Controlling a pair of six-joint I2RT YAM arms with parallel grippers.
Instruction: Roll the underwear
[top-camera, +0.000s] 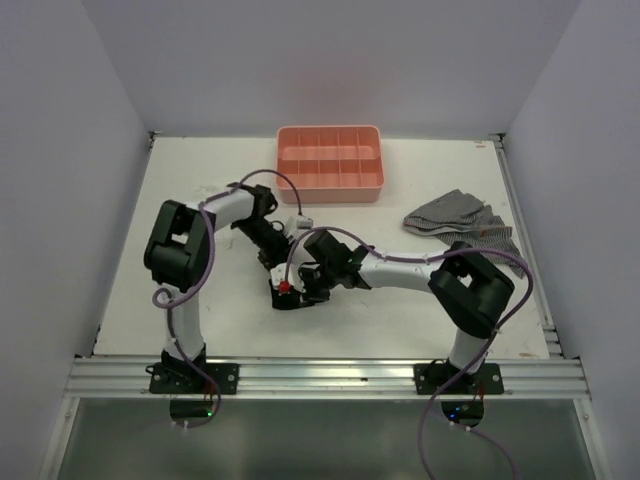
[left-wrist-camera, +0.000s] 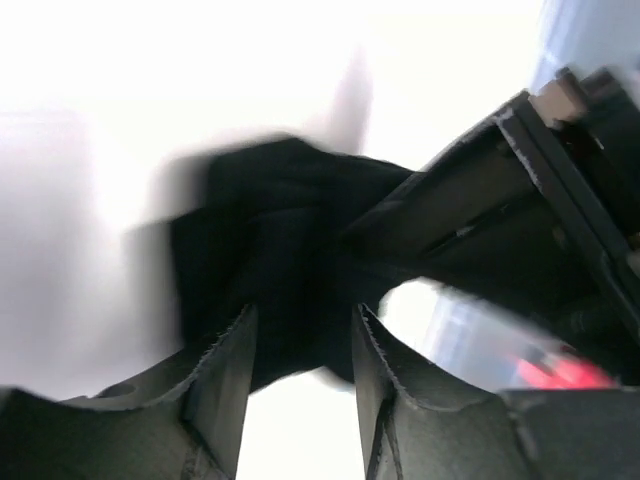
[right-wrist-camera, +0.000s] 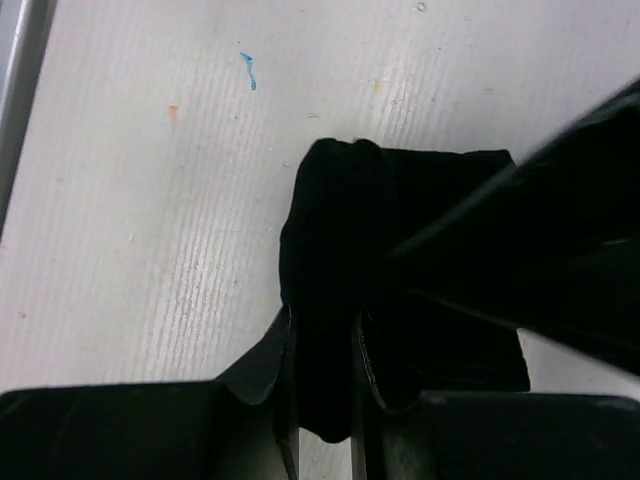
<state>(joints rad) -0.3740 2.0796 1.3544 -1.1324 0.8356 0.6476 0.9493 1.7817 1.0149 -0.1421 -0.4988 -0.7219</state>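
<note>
The underwear (right-wrist-camera: 340, 220) is a bunched black fabric bundle lying on the white table. It also shows in the left wrist view (left-wrist-camera: 270, 220). My right gripper (right-wrist-camera: 322, 320) is shut on its near edge, with a narrow fold of fabric pinched between the fingers. My left gripper (left-wrist-camera: 300, 315) is part open, with nothing held between its fingertips. In the top view both grippers meet at the table's middle, left gripper (top-camera: 276, 268) and right gripper (top-camera: 296, 288), tips almost touching. The bundle is hard to tell from the black grippers there.
The pink tray (top-camera: 330, 190) with several compartments stands at the back centre. A grey checked cloth (top-camera: 455, 215) lies at the right. The other arm's black finger crosses each wrist view, in the left wrist view (left-wrist-camera: 470, 220) and the right wrist view (right-wrist-camera: 540, 230).
</note>
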